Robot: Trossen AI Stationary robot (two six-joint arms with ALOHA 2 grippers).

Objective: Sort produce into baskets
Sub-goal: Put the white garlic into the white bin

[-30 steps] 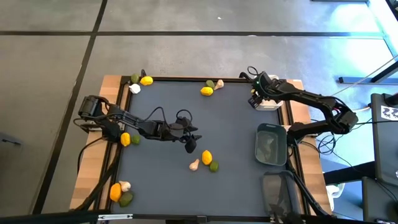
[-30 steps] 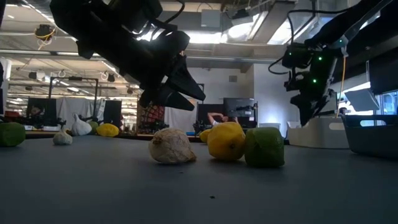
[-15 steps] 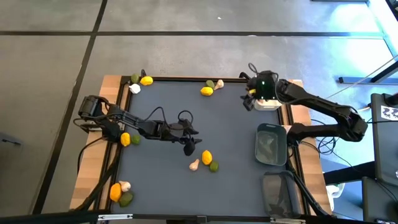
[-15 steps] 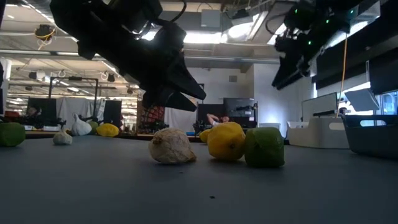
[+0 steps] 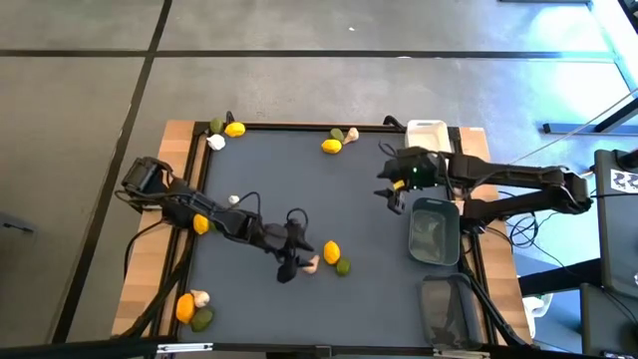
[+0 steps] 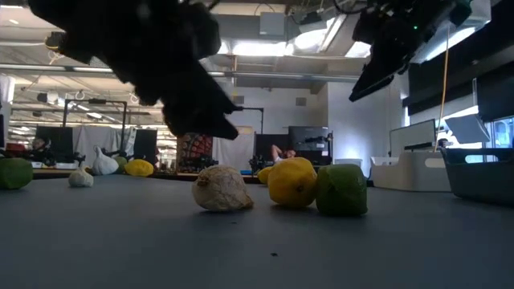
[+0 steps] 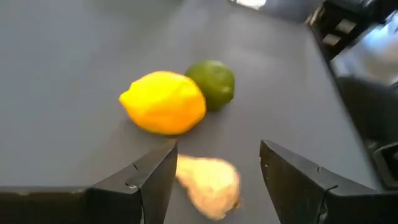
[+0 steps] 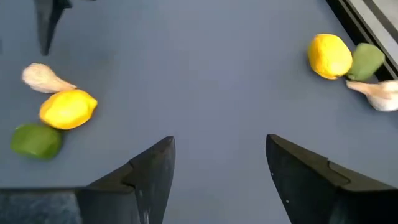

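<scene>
- The left gripper has moved down and toward the middle group of produce since a second ago; it now hangs low, with the garlic bulb just beside its tips.
- Its fingers are spread apart and hold nothing; in the left wrist view the garlic bulb lies in the gap between them, with the lemon and the lime a little farther ahead, touching each other.
- I judge that the left arm prepares to pick up the garlic bulb, so this piece is not yet sorted.
- The right gripper has left the white basket and has swung out over the mat, toward the middle. Its fingers are also spread and empty, so I think it goes for a next piece.
- The dark basket is just beside the right gripper, on its outer side.
- The low view shows that the garlic bulb rests on the mat, apart from the lemon, and that the left gripper is above it, not touching. The high view cannot show this height.
- The right wrist view shows a second group far ahead, a lemon, a lime and a garlic bulb.
</scene>
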